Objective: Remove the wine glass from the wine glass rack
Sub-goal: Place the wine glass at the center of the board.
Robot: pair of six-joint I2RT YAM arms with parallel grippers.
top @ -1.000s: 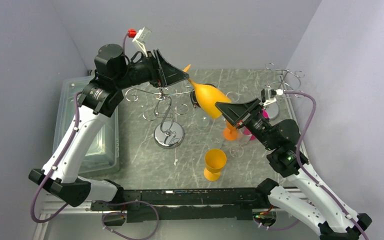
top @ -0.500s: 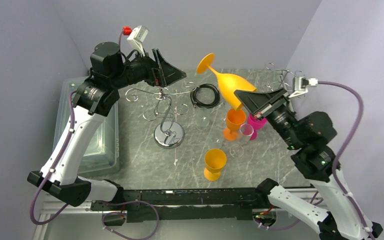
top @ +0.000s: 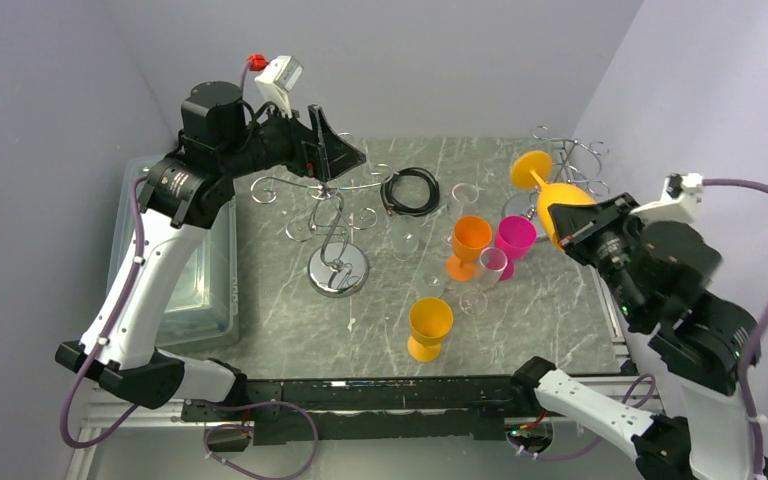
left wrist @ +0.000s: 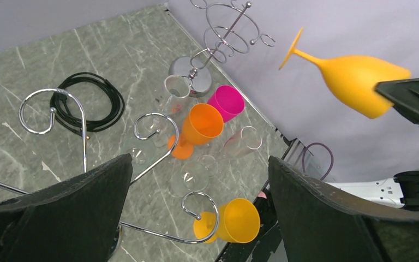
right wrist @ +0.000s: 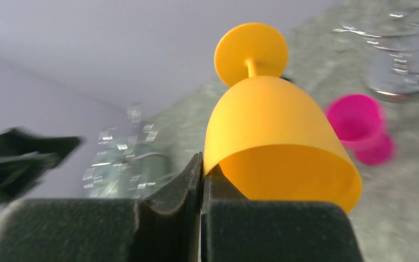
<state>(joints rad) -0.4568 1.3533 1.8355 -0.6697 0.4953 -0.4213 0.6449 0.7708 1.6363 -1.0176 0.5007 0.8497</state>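
Observation:
The wine glass (top: pixel 560 198) is yellow-orange plastic and hangs in the air at the right of the table, foot pointing up and back. My right gripper (top: pixel 572 226) is shut on its rim; in the right wrist view the gripper (right wrist: pixel 203 176) pinches the bowl's wall (right wrist: pixel 273 125). The wine glass rack (top: pixel 337 270) stands left of centre on its mirror disc, its curled arms (left wrist: pixel 158 124) bare. My left gripper (top: pixel 337 150) is open and empty above the rack's top, its jaws wide in the left wrist view (left wrist: pixel 199 164). The glass also shows there (left wrist: pixel 354 79).
An orange cup (top: pixel 470 240), a pink cup (top: pixel 515 238), a yellow cup (top: pixel 429 325) and clear glasses (top: pixel 405 240) stand mid-table. A black cable coil (top: pixel 410 190) lies at the back. A smaller wire rack (top: pixel 565 160) stands back right. A clear bin (top: pixel 175 250) sits at the left.
My right gripper has carried the yellow-orange glass from beside the rack's arms to the far right of the table, lifting and turning it. My left gripper has stayed open above the rack.

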